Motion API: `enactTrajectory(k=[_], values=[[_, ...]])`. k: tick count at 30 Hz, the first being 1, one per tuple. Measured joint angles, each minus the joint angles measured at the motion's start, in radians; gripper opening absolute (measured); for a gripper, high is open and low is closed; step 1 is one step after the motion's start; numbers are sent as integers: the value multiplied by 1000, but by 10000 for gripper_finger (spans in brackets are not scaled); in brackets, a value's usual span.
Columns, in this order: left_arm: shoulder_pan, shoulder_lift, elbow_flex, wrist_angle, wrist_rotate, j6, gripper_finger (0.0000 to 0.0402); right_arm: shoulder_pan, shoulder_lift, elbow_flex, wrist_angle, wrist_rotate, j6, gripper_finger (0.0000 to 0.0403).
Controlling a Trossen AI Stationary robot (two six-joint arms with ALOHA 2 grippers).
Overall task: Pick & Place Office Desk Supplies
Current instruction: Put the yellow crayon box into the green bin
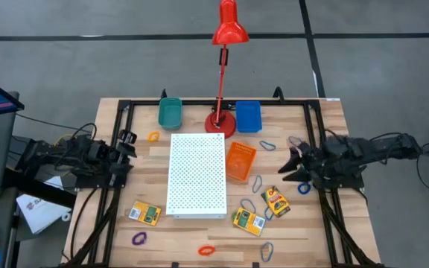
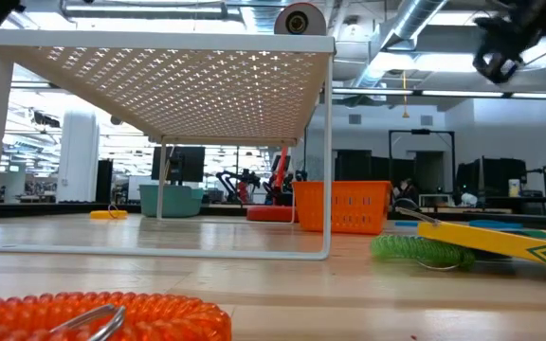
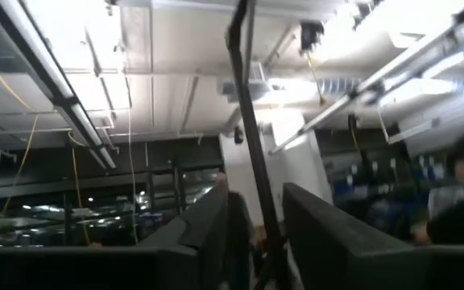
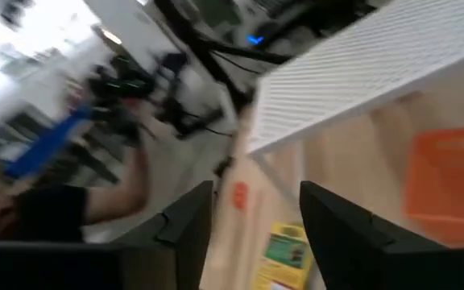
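Three flat yellow-and-green boxes lie on the wooden table: one [image 1: 145, 214] near left, one [image 1: 249, 220] and one [image 1: 276, 201] near right. Small loops lie scattered flat: orange [image 1: 153, 136], blue [image 1: 267, 144], grey [image 1: 258, 183], purple [image 1: 138, 239]. My left gripper [image 1: 129, 152] hovers at the table's left edge, open and tipped upward, with a long black strip and a pale wall showing between its fingers [image 3: 256, 193]. My right gripper [image 1: 287, 165] hovers at the right side, open and empty [image 4: 256, 189], facing the board and a box [image 4: 287, 250].
A white perforated board [image 1: 196, 175] on legs stands mid-table. An orange bin [image 1: 240, 160] sits at its right, a teal bin [image 1: 170, 112] and a blue bin [image 1: 248, 115] at the far edge. A red desk lamp [image 1: 222, 112] stands between them.
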Motion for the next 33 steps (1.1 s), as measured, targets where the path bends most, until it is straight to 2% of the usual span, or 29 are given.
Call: enactTrajectory(k=[4,7,9,13,16,23,28,33], values=[[-12,91,33,-1,-19,38,171,-88,242,199,-248,-35,-137,202],[-14,144,54,-13,-47,37,195,-165,424,247,-290,-105,-252,206],[-14,165,66,-22,-50,24,205,-213,535,233,-225,-198,-306,207],[-16,176,79,-31,-49,-18,215,-272,720,184,23,-444,-317,206],[-33,159,80,-35,-49,-22,215,-282,807,159,127,-515,-314,202],[-91,121,85,-60,-43,-10,214,-159,884,136,333,-512,-199,198],[-82,79,135,-162,-40,-8,223,-36,926,135,465,-403,-136,198],[-78,75,177,-258,-40,9,226,22,1011,134,494,-328,-132,198]])
